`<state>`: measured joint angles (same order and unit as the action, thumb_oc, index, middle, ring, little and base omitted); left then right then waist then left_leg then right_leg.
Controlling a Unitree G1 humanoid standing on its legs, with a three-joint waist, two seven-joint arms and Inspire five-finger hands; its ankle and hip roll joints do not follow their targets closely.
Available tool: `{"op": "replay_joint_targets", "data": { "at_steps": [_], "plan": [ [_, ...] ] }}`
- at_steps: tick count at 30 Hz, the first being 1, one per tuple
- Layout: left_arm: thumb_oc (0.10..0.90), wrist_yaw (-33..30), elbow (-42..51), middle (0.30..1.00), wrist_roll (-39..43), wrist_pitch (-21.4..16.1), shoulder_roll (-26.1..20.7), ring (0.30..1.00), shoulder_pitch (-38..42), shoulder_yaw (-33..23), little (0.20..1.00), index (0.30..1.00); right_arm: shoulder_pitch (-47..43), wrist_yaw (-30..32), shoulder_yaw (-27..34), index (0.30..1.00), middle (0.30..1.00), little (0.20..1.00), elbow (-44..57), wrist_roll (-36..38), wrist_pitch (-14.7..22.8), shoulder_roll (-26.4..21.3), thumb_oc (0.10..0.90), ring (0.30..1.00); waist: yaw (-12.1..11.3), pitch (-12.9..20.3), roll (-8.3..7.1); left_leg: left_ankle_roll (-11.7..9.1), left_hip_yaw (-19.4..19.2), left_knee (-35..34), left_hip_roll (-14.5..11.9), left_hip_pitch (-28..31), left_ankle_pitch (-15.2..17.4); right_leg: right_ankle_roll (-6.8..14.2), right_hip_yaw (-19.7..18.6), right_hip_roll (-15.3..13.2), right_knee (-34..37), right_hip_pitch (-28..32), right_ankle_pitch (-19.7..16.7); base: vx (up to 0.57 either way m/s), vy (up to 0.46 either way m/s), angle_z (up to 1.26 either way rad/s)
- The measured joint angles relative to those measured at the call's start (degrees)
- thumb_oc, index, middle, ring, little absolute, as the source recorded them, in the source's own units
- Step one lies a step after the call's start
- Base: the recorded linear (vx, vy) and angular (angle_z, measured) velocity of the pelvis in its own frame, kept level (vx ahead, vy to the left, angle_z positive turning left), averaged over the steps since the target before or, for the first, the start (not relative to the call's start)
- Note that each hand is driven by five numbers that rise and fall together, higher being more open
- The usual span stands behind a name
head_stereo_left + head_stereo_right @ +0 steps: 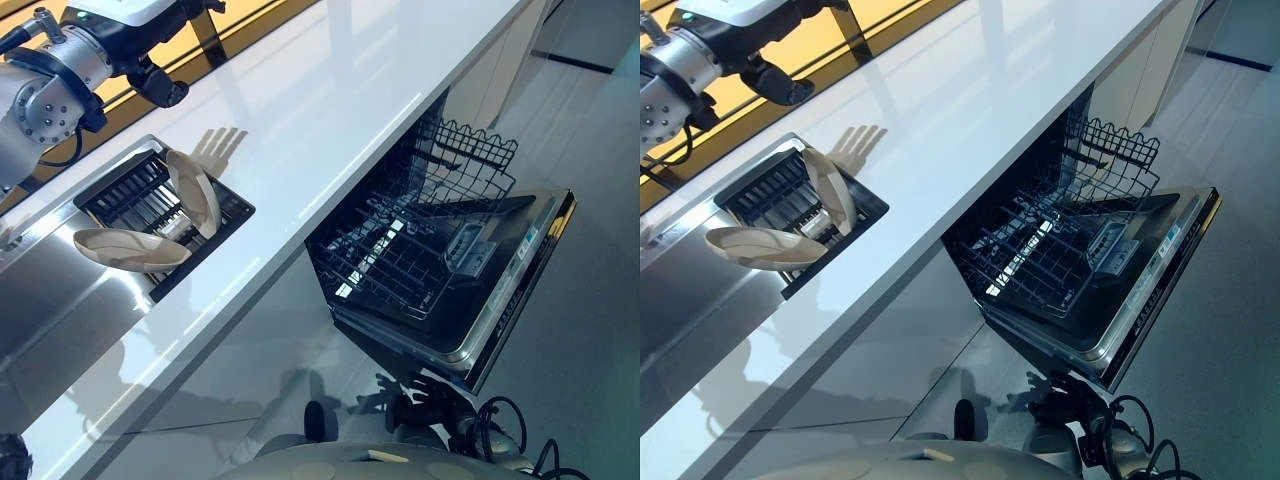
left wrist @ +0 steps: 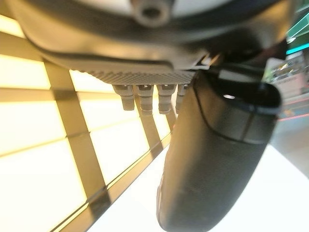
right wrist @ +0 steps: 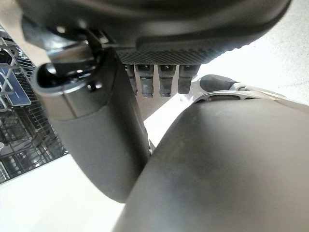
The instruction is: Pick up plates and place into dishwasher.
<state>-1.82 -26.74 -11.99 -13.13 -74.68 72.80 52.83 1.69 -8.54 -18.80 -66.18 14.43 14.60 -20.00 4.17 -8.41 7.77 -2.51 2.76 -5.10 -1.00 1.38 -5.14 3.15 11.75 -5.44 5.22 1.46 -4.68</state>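
Plates (image 1: 150,235) in sink rack (image 1: 140,195), dishwasher basket (image 1: 420,240) bare

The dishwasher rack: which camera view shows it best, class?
The left eye view: the whole dishwasher rack shows pulled out and empty. The right eye view shows nearly the same; the right wrist view catches just a corner.
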Motion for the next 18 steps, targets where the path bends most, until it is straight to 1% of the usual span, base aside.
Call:
{"op": "replay_joint_targets", "data": {
  "at_steps": [2, 4, 7, 11, 14, 18],
  "plan": [
    [0.8, 0.6, -1.8, 0.9, -1.7, -0.9, 0.0, 0.9, 0.4, 1.7, 0.9, 0.9, 0.0, -0.3, 0.1, 0.9, 0.9, 0.9, 0.0, 0.0, 0.0, 0.0, 0.8, 0.9, 0.0, -0.2, -0.09, 0.0, -0.2, 0.0, 0.0, 0.0, 0.0, 0.0, 0.0, 0.0, 0.0, 0.0, 0.1, 0.0, 0.0, 0.0],
    [0.8, 1.3, -2.6, 0.9, -2.3, -0.9, -0.2, 0.9, 0.4, 3.0, 0.9, 0.9, -0.1, -0.3, 0.1, 0.9, 0.9, 0.9, 0.0, 0.0, 0.0, 0.0, 0.8, 0.9, -0.1, -0.5, -0.33, 0.0, -1.0, 0.0, 0.0, 0.0, 0.0, 0.1, 0.0, 0.0, 0.0, 0.1, 0.1, 0.0, 0.0, 0.0],
    [0.8, 2.5, -3.6, 0.9, -3.9, -1.0, -0.2, 0.9, 0.4, 3.7, 0.9, 0.9, -0.5, -0.3, 0.0, 0.9, 0.9, 0.9, 0.1, -0.2, 0.1, 0.1, 0.8, 0.9, -0.2, -1.5, -0.79, 0.2, -0.9, 0.0, 0.0, 0.1, -0.1, 0.1, 0.2, 0.0, 0.0, 0.3, 0.1, -0.01, 0.016, 0.05],
    [0.8, 3.0, -4.1, 0.9, -4.5, -1.5, -0.4, 0.9, 0.3, 3.7, 0.9, 0.9, -0.5, -0.3, 0.1, 0.9, 0.9, 0.9, 0.1, -0.2, 0.0, 0.2, 0.8, 0.9, -1.0, -2.1, -1.16, 0.2, -0.8, -0.2, 0.0, 0.4, -0.1, 0.1, 0.4, -0.1, 0.0, 0.8, 0.1, 0.0, 0.002, 0.01],
    [0.8, 3.9, -4.5, 0.9, -6.1, -2.1, -0.5, 0.9, 0.3, 3.7, 0.9, 0.9, -0.5, -0.3, 0.1, 0.9, 0.9, 0.9, 0.1, -0.2, -0.2, 0.2, 0.8, 0.9, -1.3, -2.1, -1.17, 0.2, -0.7, -0.1, 0.1, 0.3, -0.2, 0.2, 0.6, -0.1, 0.0, 0.8, 0.1, -0.02, 0.004, 0.04],
    [0.8, 4.3, -4.6, 0.9, -6.1, -2.3, -0.6, 0.9, 0.2, 3.7, 0.9, 0.9, -0.5, -0.5, 0.4, 0.9, 0.9, 0.9, 0.0, -0.2, -0.3, 0.2, 0.8, 0.9, -1.4, -2.1, -1.18, 0.2, -0.5, 0.0, 0.1, 0.2, -0.2, 0.2, 0.9, -0.1, 0.0, 0.9, 0.2, -0.01, 0.0, 0.01]
  ]
}}
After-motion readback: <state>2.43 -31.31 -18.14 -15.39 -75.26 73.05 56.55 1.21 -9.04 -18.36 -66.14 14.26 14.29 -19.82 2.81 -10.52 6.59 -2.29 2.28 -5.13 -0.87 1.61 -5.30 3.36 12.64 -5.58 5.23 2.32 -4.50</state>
